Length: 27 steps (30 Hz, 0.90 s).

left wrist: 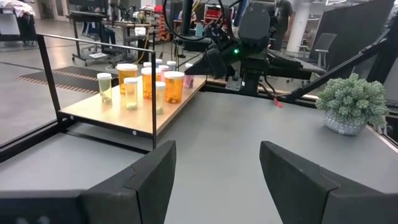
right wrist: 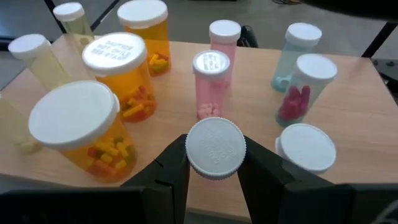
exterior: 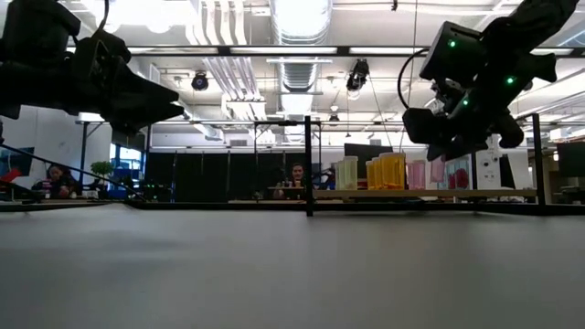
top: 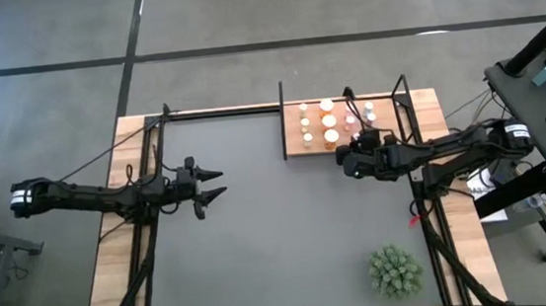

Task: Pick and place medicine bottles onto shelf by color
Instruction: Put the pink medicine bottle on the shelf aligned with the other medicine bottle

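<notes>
The shelf (top: pixel 294 143) is a small wooden board with black posts at the far side of the mat. On it stand several medicine bottles (top: pixel 328 123) with white caps: orange (right wrist: pixel 124 74), pink (right wrist: pixel 210 87), pale yellow-green (right wrist: pixel 43 59) and clear ones. My right gripper (top: pixel 345 157) is at the shelf's near edge, shut on one white-capped bottle (right wrist: pixel 216 148) whose body is hidden under its cap. My left gripper (top: pixel 218 183) hangs open over the mat's left part, with nothing between its fingers (left wrist: pixel 152 171). My right gripper pinches the round white cap (right wrist: pixel 194 152) of a medicine bottle between its two fingers (right wrist: pixel 171 168), one on each side of the cap. The fingers come slanting down from the table's right side. The cap hides the body, so I cannot tell whether the bottle stands on the shelf.
A green spiky plant (top: pixel 394 271) in a small pot stands at the mat's near right. The shelf's black posts (top: pixel 283 120) rise at its corners. The dark grey mat (top: pixel 281 241) lies bare between the two arms. People sit in the room beyond the table.
</notes>
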Tool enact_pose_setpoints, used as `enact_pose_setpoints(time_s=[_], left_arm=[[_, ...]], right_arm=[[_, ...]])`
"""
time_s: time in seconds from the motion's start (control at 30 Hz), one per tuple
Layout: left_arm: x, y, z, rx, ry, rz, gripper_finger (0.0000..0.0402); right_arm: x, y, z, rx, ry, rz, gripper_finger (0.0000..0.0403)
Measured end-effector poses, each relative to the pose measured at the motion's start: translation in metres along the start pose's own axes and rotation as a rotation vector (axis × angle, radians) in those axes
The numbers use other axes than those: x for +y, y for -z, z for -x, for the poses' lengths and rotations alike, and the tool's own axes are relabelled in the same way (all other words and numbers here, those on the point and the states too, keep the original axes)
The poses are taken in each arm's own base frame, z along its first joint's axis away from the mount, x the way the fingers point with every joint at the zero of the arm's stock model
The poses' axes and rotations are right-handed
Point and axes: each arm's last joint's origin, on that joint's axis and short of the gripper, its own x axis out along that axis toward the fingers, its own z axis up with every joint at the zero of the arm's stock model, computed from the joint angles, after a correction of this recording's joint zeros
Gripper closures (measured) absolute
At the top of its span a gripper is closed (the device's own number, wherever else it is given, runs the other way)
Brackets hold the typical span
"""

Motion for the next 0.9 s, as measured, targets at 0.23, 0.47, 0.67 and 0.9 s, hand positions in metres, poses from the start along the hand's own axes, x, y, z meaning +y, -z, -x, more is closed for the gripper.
enact_pose_setpoints(time_s=[0.23, 0.47, 0.67, 0.9], left_arm=[[0.0, 0.0004, -0.0001, 0.003, 0.0, 0.0, 0.0185], [0.0, 0.0002, 0.0001, 0.001, 0.0, -0.001, 0.0185], [0.0, 0.0001, 0.0, 0.0, 0.0, 0.0, 0.0185], [0.0, 0.0003, 0.0, 0.002, 0.0, -0.001, 0.0185]], right_arm=[[0.005, 0.0031, -0.003, 0.017, -0.022, -0.013, 0.0294], [0.0072, 0.0084, -0.0072, 0.023, -0.005, 0.01, 0.0294], [0.0073, 0.0085, -0.0074, 0.022, -0.004, 0.01, 0.0294], [0.0073, 0.0085, -0.0074, 0.023, -0.005, 0.01, 0.0294]])
